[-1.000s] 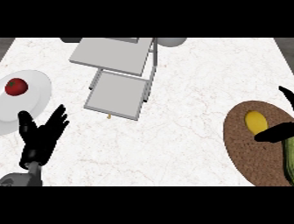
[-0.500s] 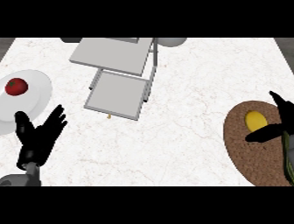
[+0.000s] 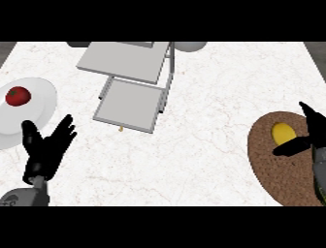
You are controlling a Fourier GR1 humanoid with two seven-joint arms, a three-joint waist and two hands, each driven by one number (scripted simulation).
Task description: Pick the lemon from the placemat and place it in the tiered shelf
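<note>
Lemon lies ungrasped on the placemat, right robot hand spread open just beside it, left robot hand resting open, tiered shelf still awaiting it.

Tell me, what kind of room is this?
Probably a kitchen: a white marble counter holds a white plate with a red fruit, a brown placemat with a lemon, and a grey tiered shelf.

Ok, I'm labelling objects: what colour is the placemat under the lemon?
Brown, speckled; the placemat shows best in the head view, at the right.
</note>
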